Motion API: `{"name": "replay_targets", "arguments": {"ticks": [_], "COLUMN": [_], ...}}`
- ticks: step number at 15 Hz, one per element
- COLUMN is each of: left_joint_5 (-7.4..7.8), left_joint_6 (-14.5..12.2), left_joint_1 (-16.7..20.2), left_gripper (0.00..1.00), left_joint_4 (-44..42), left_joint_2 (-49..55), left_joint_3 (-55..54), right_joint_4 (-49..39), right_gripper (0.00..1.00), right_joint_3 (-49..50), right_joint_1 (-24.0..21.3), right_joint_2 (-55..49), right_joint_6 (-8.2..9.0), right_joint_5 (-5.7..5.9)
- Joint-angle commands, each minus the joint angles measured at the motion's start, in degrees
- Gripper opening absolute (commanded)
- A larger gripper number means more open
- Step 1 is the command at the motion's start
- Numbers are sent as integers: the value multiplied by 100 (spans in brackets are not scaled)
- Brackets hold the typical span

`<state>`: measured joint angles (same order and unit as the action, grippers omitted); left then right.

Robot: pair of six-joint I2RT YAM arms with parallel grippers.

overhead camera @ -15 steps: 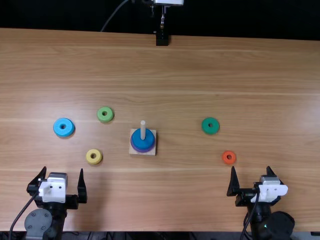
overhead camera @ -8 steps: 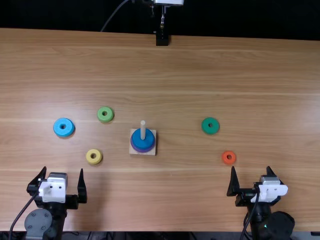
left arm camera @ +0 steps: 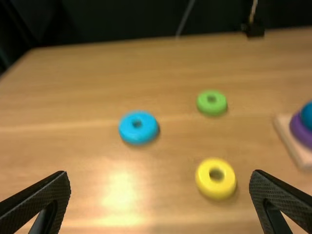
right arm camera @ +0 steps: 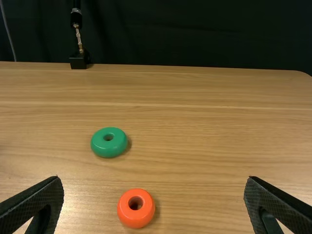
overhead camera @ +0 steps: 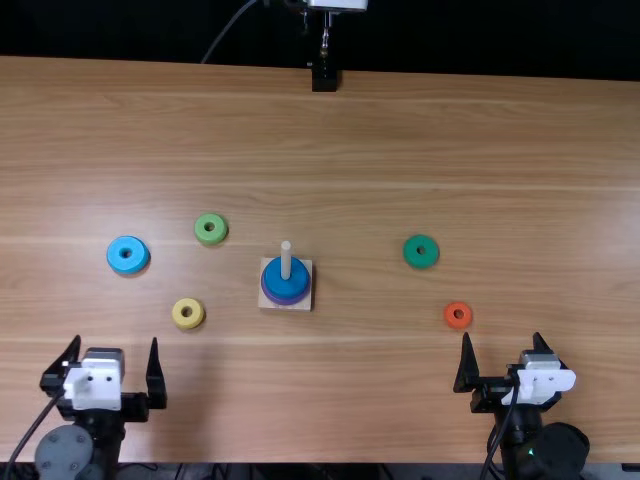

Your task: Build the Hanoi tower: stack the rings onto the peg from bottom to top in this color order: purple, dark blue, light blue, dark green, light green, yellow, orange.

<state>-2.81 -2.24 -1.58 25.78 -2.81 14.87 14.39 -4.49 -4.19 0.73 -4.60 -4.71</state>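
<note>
**Two stacked, five loose**

Near the far edge of the light brown wooden surface (overhead camera: 350,390) stood a black block with a metal fitting (overhead camera: 324,78), well apart from the rings, and a thin grey cable (overhead camera: 232,28) hung against dark cloth (overhead camera: 130,30). A yellow ring (overhead camera: 188,321) lay between the wide-open left claw (overhead camera: 115,340) and the square pale wooden base (overhead camera: 306,268); an orange ring (overhead camera: 458,322) lay between that base and the right claw (overhead camera: 502,335), also spread wide. From the base rose a pale upright peg (overhead camera: 286,258), with a purple ring (overhead camera: 286,302) lowest and a dark blue ring (overhead camera: 286,285) on top of it. A light blue ring (overhead camera: 127,264) and a light green ring (overhead camera: 211,236) lay left of the base, a dark green ring (overhead camera: 421,260) right of it.

Compared with the earlier frame, the left claw had shifted slightly toward the top view's left edge; the rings had stayed put.
</note>
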Motion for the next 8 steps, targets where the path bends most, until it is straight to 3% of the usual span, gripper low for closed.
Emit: {"name": "replay_targets", "arguments": {"ticks": [1,3,6,8], "left_joint_5": [-36,-173,-204,-215], "left_joint_6": [-82,-103,-29,3], "left_joint_1": [123,167,194,519], "left_gripper": [100,100,100,100], "left_joint_4": [-26,143,1103,1862], "left_joint_2": [-501,-1433,-3103,-4184], "left_joint_3": [798,1712,3408,4190], "right_joint_4": [423,423,423,423], "right_gripper": [100,100,100,100], "right_joint_3": [352,352,352,352], "right_joint_1": [-65,-65,-65,-65], "right_joint_2": [-73,-73,-73,-73], "right_joint_6": [-25,-25,-25,-25], "right_joint_5": [-4,-4,-4,-4]}}
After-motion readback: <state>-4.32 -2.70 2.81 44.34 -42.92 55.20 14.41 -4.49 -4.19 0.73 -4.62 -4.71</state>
